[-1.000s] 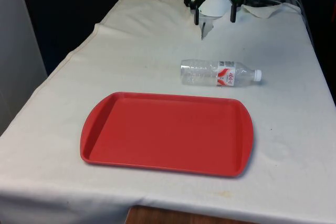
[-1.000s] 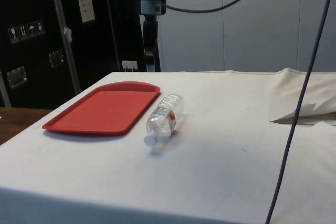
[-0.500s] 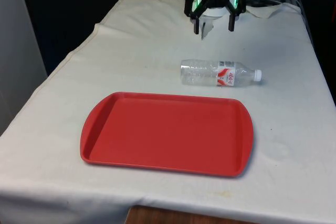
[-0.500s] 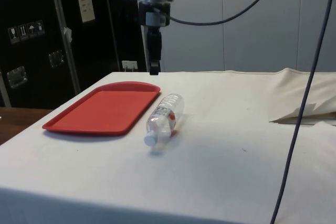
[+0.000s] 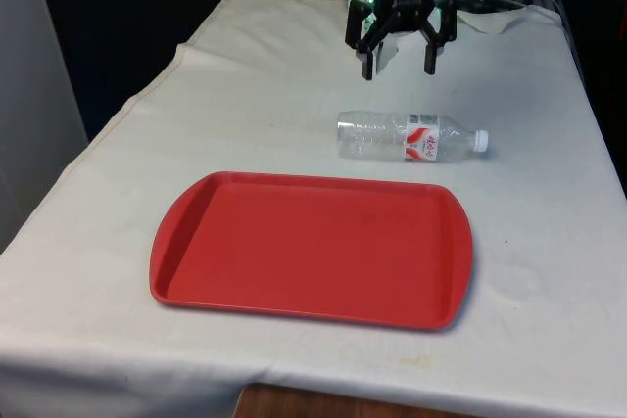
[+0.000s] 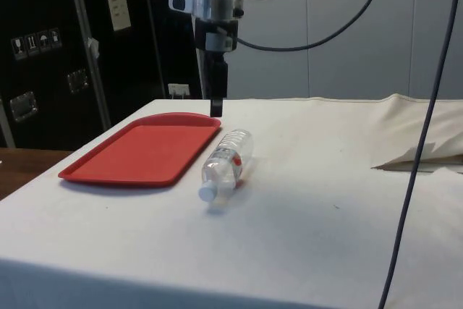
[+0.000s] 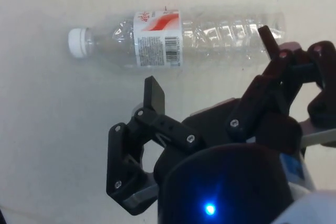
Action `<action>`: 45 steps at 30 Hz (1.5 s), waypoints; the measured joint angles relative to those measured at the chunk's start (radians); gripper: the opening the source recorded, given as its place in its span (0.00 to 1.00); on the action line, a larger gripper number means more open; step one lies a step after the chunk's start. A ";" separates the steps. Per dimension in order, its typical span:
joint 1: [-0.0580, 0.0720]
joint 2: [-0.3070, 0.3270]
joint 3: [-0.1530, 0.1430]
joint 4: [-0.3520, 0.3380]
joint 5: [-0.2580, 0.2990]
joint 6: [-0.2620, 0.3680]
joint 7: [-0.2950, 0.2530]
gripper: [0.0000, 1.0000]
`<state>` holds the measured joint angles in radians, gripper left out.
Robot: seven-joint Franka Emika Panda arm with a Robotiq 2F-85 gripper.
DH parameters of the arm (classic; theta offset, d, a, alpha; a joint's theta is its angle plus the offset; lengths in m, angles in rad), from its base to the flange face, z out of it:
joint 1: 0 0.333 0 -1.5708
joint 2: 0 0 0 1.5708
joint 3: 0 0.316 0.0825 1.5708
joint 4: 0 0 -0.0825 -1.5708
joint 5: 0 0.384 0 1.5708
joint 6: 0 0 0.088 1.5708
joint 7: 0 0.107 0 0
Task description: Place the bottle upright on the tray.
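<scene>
A clear plastic bottle (image 5: 409,137) with a white cap and a red-and-white label lies on its side on the white cloth, cap toward the front view's right. The side view has the bottle (image 6: 227,160) lying beside the tray's far corner, cap toward the camera. A red tray (image 5: 313,247) sits empty nearer the front edge. My gripper (image 5: 399,67) hangs open in the air beyond the bottle, toward the table's far end, holding nothing. From the wrist, the bottle (image 7: 178,38) lies crosswise just past my spread fingertips (image 7: 154,92).
Crumpled white cloth folds (image 5: 490,15) lie at the far end behind the gripper. A dark cable (image 6: 416,142) hangs down in the side view over the cloth folds (image 6: 419,142).
The gripper has come down, staying open. Bottle and tray have not moved.
</scene>
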<state>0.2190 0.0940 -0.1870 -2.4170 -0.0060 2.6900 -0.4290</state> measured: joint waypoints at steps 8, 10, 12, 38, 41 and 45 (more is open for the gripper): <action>0.001 0.003 0.019 0.002 0.000 0.001 -0.035 1.00; 0.001 0.003 0.022 0.002 0.000 0.000 -0.039 1.00; 0.001 0.003 0.030 0.002 0.000 -0.002 -0.048 1.00; 0.001 0.016 0.086 0.006 -0.023 -0.016 -0.099 1.00; 0.001 0.021 0.087 0.007 -0.023 -0.016 -0.111 1.00; 0.001 0.030 0.087 0.007 -0.023 -0.016 -0.132 1.00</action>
<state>0.2200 0.1240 -0.1000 -2.4100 -0.0290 2.6740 -0.5610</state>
